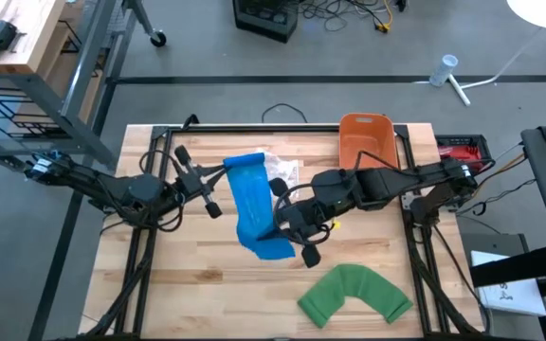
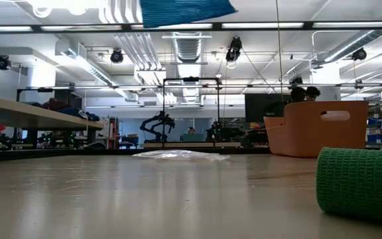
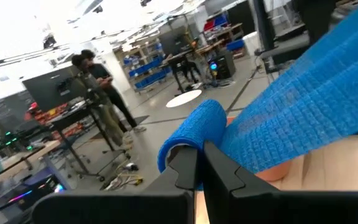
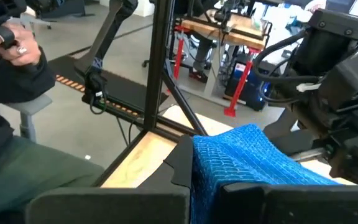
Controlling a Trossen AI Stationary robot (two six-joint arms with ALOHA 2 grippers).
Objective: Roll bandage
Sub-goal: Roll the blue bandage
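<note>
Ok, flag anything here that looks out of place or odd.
Nothing damaged or spilled. The blue bandage hangs stretched above the table between the left gripper and right gripper; a crumpled clear wrapper lies loose behind it.

Blue bandage (image 1: 254,208) unrolled, stretched taut, lifted above table.

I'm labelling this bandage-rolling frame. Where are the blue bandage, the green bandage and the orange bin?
blue bandage (image 1: 249,199): high view, middle of the strip stretched between the two grippers.
green bandage (image 1: 356,292): high view, centre of the curved piece lying on the table.
orange bin (image 1: 364,139): high view, its inside floor.
</note>
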